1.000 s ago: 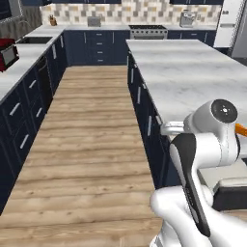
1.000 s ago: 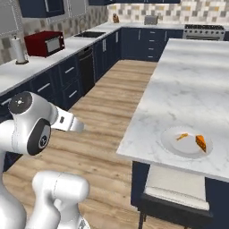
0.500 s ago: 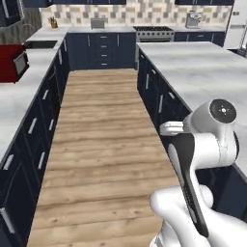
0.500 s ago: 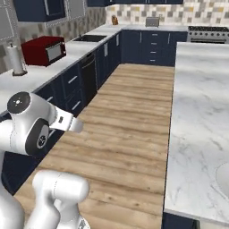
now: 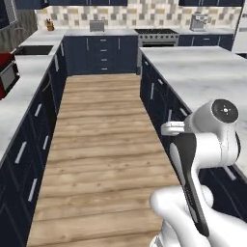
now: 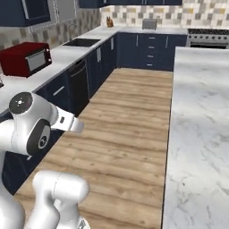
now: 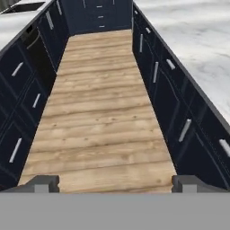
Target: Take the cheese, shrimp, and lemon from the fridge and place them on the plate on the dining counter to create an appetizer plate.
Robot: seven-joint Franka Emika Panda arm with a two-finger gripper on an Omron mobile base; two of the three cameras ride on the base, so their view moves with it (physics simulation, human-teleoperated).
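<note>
The dining counter [image 5: 202, 72] runs along the right of the aisle, its white marble top [image 6: 201, 112] over a navy base [image 7: 179, 103]. My arm is folded low beside its near end. In the hand view my gripper [image 7: 116, 184] is open, its two fingertips [image 7: 42, 182] wide apart with nothing between them, looking down the wooden aisle. A pale tall unit at the far right edge looks like the fridge [image 5: 242, 29]. The plate, cheese, shrimp and lemon are out of view.
A wooden floor aisle [image 5: 106, 144] runs between navy cabinets. On the left worktop [image 6: 67, 53] stand a red microwave [image 6: 24, 58] and a sink [image 6: 80, 42]. A stove [image 5: 157, 31] and a toaster [image 5: 96, 25] sit on the far worktop.
The whole picture has shifted, so the base has moved. The plate with two orange pieces, seen on the dining counter a second ago, has left the right base view. The gripper stays open.
</note>
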